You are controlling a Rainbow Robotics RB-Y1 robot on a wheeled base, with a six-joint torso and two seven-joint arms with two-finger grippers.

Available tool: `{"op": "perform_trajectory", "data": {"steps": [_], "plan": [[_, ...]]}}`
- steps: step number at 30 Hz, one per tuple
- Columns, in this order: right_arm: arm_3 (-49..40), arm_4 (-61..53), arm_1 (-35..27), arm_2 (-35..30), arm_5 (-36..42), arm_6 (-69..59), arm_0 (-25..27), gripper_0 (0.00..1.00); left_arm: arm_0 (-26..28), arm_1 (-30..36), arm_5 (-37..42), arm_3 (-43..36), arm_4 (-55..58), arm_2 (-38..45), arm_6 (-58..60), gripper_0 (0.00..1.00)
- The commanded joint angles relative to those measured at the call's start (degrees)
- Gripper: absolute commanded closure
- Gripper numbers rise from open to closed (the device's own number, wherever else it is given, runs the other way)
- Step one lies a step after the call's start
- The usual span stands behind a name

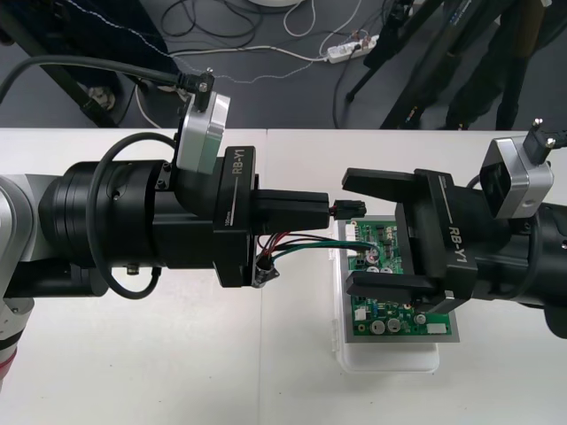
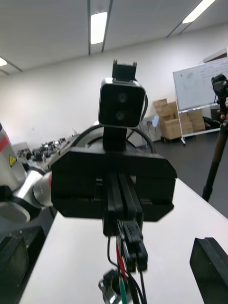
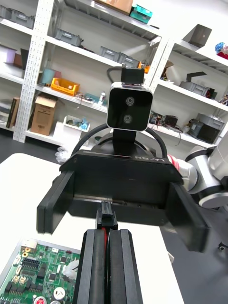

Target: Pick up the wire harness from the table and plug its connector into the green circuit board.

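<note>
My left gripper [image 1: 328,210] is shut on the wire harness, and the small black plug [image 1: 350,209] sticks out past its fingertips. The red, black and green wires [image 1: 301,243] trail back under it to the round metal socket [image 1: 264,273], which hangs below the wrist. Facing it, my right gripper [image 1: 347,232] stands open above the green circuit board [image 1: 390,305] on its white base [image 1: 390,359]. The plug is level with the gap between the right fingers [image 1: 381,181], held above the board's left edge. In the left wrist view the plug [image 3: 107,221] sits just beyond the tips of my shut fingers [image 3: 95,266], with the board [image 3: 42,275] below.
The pale table [image 1: 133,363] extends on all sides of the board. Cables and a power strip [image 1: 350,49] lie on the dark floor beyond the far edge. In the right wrist view the left gripper's camera [image 2: 121,102] faces me closely.
</note>
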Motion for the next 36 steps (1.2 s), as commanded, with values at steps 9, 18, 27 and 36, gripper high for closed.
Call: {"op": "perform_trajectory", "data": {"steps": [9, 18, 27, 36], "plan": [[-1.9, 5.5, -17.0, -8.8, -8.4, -0.8, 0.1, 0.0, 2.7, 3.1, 0.7, -0.4, 1.5, 4.5, 2.0, 1.0], [-1.8, 14.5, -25.9, -11.1, -17.5, -1.6, -0.1, 0.0, 3.8, 1.2, -6.7, 5.4, 5.4, 9.0, -3.3, 1.0], [-1.9, 27.5, -26.4, -12.8, -24.9, -1.5, -1.3, 0.0, 3.8, -1.9, -15.0, 14.2, 8.0, 11.5, -12.8, 1.0], [-6.6, 44.8, -26.5, -11.8, -24.9, -1.6, -2.1, 0.0, 3.6, -2.6, -20.2, 22.1, 8.8, 12.5, -23.4, 1.0]]}}
